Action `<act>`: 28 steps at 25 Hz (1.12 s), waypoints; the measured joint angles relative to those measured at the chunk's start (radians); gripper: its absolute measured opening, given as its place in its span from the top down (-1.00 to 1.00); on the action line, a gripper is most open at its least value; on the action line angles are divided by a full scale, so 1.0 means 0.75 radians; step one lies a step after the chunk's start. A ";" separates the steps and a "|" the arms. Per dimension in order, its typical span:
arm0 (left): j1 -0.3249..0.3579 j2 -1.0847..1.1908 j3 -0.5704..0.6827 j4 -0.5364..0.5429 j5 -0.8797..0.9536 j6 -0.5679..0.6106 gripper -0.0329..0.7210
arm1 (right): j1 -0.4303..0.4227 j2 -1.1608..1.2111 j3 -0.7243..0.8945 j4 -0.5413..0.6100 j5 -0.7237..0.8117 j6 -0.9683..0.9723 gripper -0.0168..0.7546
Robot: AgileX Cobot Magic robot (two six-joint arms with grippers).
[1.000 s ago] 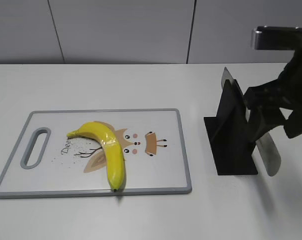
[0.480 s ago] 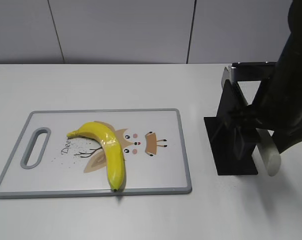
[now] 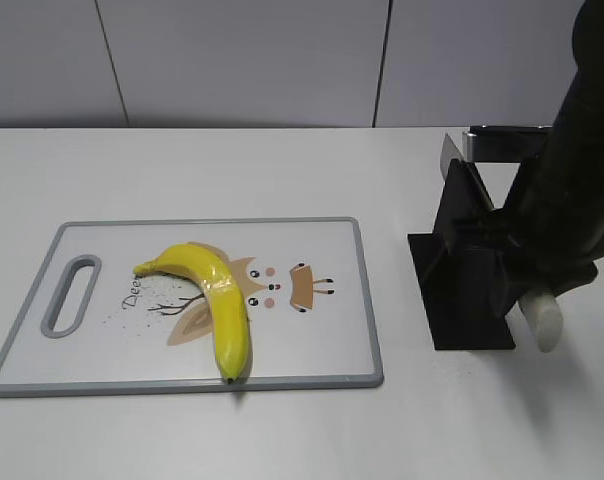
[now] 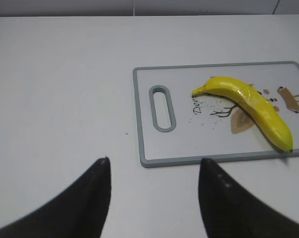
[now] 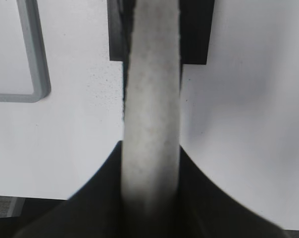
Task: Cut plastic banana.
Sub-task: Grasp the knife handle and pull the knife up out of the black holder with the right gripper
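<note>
The left gripper [image 4: 154, 173], seen only in its wrist view, hovers with fingers spread wide and empty near the white cutting board [image 3: 312, 235]. On the board's middle lies the glossy, curved plastic banana [image 3: 217, 300]. To the right stands a black knife stand [image 3: 462, 270]; the right gripper [image 5: 150, 163] has closed tighter since a second ago, clamping the pale, matte knife handle [image 5: 152, 104].

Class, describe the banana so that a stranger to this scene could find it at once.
Find the grey-rimmed cutting board on the white table's left. The plastic banana lies near its middle, over a printed cartoon deer. It is the only yellow, curved thing, with a dark tip by the board's near edge.
</note>
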 joint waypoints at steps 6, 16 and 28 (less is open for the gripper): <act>0.000 0.000 0.000 0.000 0.000 0.000 -0.55 | 0.000 -0.009 0.000 0.002 -0.001 0.003 0.47; 0.000 0.000 0.000 0.000 0.000 0.000 -0.55 | 0.001 -0.247 0.000 -0.001 0.001 0.007 0.46; 0.000 0.000 0.000 0.000 0.000 0.000 -0.53 | 0.002 -0.442 -0.029 0.001 -0.001 0.007 0.47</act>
